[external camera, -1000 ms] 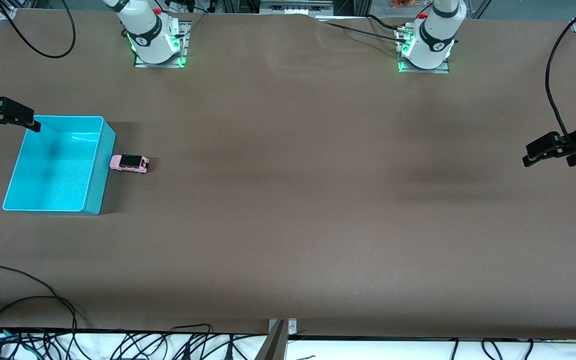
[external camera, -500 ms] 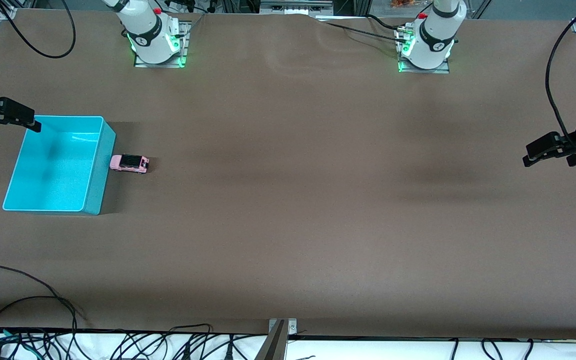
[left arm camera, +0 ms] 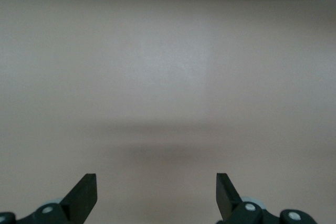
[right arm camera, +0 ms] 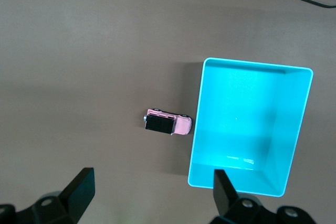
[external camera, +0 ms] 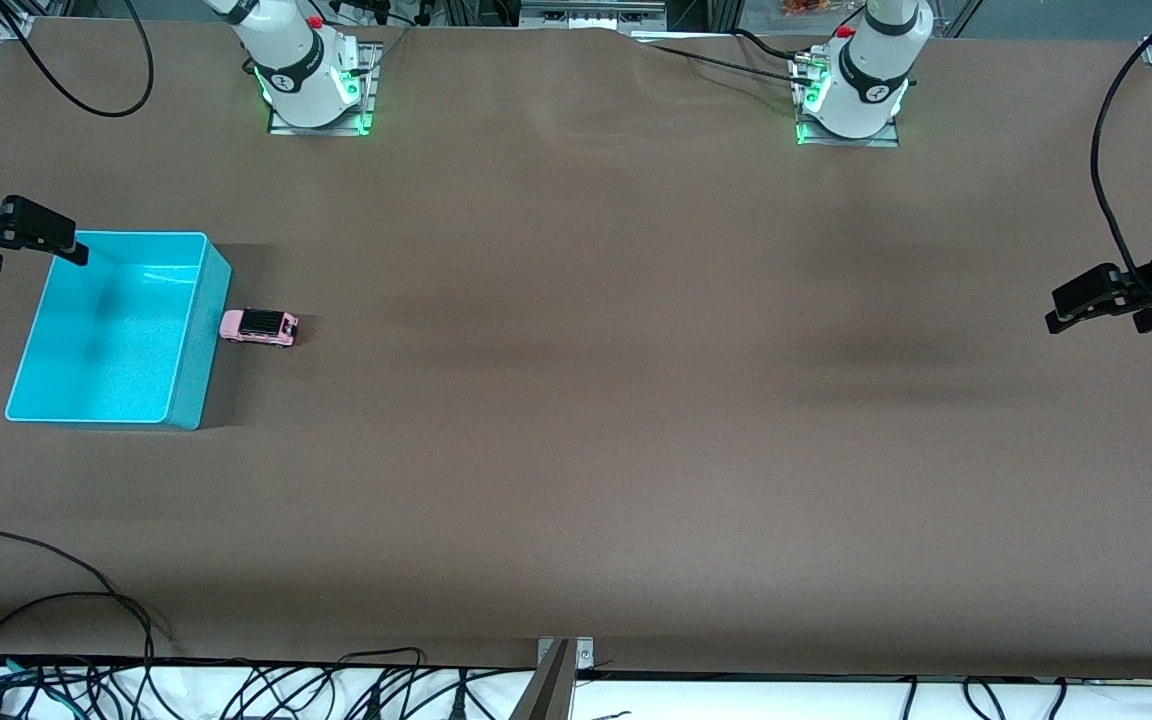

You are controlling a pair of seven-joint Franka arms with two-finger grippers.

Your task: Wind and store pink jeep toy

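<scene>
The right gripper [external camera: 26, 240], released and empty, hangs over the turquoise bin's [external camera: 191, 335] corner at the right arm's table end; the left gripper [external camera: 1101, 300] waits released at the other end. One pink jeep toy [external camera: 259, 327] stands just beside the one bin; it appears light, rigid and small, best pinched across its flat sides.

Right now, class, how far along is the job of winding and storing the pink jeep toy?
Nothing looks done: the pink jeep toy sits on the table beside the turquoise bin, which holds nothing. In hand: nothing; the right gripper hangs open over the bin's corner, and the left gripper waits open at its end. Grasping, winding and storing all remain.
</scene>
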